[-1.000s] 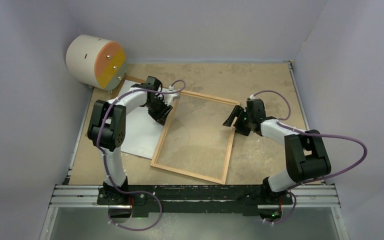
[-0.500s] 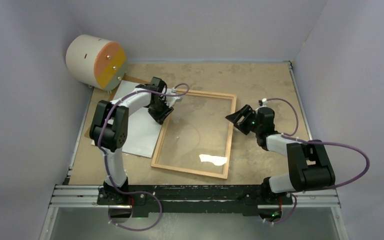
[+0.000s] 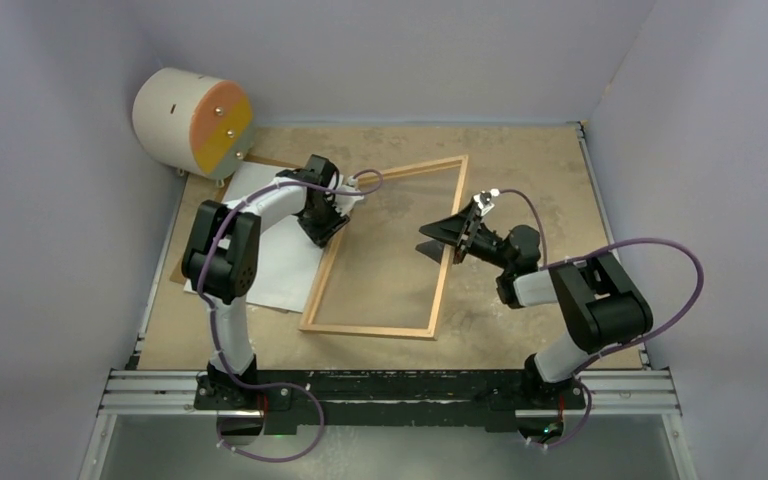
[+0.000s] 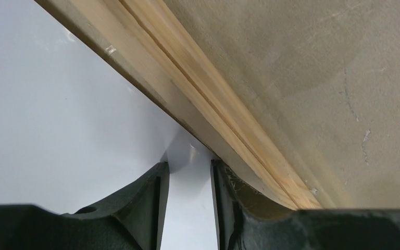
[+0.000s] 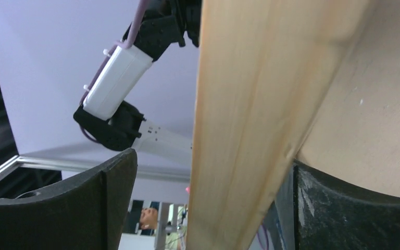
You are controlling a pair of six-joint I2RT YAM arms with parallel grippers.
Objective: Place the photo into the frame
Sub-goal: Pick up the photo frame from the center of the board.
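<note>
Well, frame (image 3: 370, 329) overlapping white photo (image 3: 280, 262)

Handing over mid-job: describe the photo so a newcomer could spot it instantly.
Find the white cylinder in the far-left corner of the table. Just in front of it, partly under the left arm, lies the photo, plain white back up. It is the only white sheet, lying on a brown board beside the light-wood frame.
</note>
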